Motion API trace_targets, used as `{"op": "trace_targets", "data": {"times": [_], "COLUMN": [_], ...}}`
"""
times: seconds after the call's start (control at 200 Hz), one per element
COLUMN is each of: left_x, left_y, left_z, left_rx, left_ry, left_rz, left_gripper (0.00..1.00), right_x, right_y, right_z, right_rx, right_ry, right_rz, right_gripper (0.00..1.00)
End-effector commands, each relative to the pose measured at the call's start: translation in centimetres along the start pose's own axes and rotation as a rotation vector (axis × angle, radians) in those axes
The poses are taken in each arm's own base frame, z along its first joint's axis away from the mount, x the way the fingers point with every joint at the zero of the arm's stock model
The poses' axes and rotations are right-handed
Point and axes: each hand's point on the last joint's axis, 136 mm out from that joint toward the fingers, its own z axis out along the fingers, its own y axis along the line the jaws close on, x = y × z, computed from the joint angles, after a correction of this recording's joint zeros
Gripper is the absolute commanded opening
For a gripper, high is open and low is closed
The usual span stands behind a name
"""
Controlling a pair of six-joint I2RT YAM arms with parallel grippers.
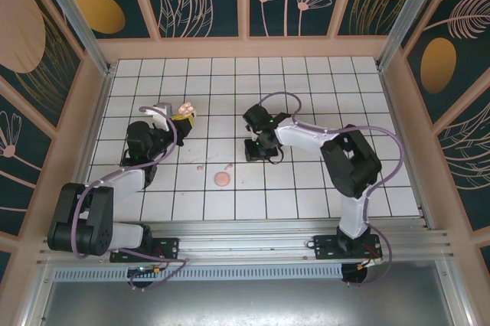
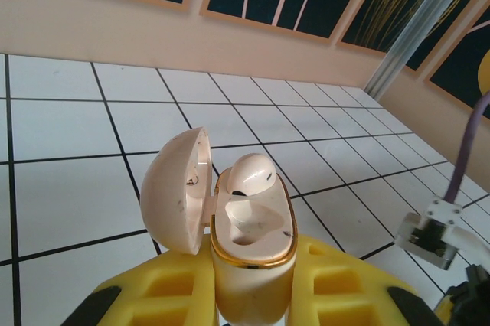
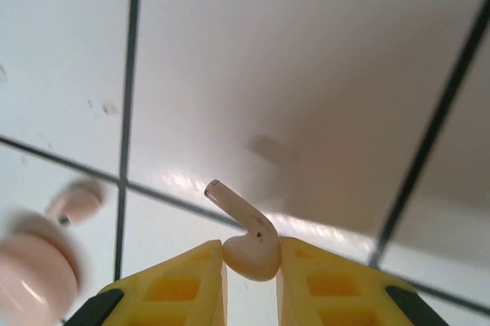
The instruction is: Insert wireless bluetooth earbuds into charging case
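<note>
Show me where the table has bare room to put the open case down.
Free: the far tile rows of the table, from the back wall to the left gripper and right gripper; also the right side, beyond the right arm. Crowded: the near middle, where the round pink disc and two tiny pink slivers lie between the arms.

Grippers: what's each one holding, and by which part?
Left gripper clamps the open case by its lower body. Right gripper pinches an earbud by its bulb, stem pointing out.
</note>
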Motion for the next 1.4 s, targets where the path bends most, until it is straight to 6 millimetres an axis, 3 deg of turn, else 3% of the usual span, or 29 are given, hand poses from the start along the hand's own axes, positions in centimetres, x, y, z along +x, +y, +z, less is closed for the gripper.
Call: {"op": "trace_targets", "data": {"times": [0.0,0.28,0.43,0.495,0.796,1.011,1.396], "left_x": [-2.1,-2.3,-2.5,-2.6,-3.0,-3.1,-3.1], "left_y": [-0.9,-1.1,-1.2,-1.3,-1.5,-1.6,-1.5], "left_z": [0.0,0.0,0.1,0.1,0.0,-0.1,-0.1], "left_rx": [0.037,0.047,0.053,0.056,0.061,0.063,0.057], "left_ry": [-0.042,-0.044,-0.047,-0.049,-0.058,-0.058,-0.057], "left_rz": [0.04,0.038,0.04,0.039,0.042,0.036,0.037], "left_gripper": [0.11,0.11,0.11,0.11,0.11,0.11,0.11], "right_x": [1.3,3.8,3.9,3.9,6.2,6.6,8.3], "right_y": [0.0,-0.6,-1.5,-1.0,-1.7,-2.3,-5.1], "right_z": [-1.7,-4.6,-5.2,-5.3,-2.7,-1.9,-1.2], "right_rx": [-0.044,-0.049,0.004,-0.028,0.031,0.053,0.122], "right_ry": [-0.01,0.013,0.014,-0.002,0.106,0.143,0.236], "right_rz": [-0.098,-0.411,-0.55,-0.57,-0.625,-0.632,-0.577], "right_gripper": [0.21,0.22,0.23,0.23,0.22,0.23,0.23]}}
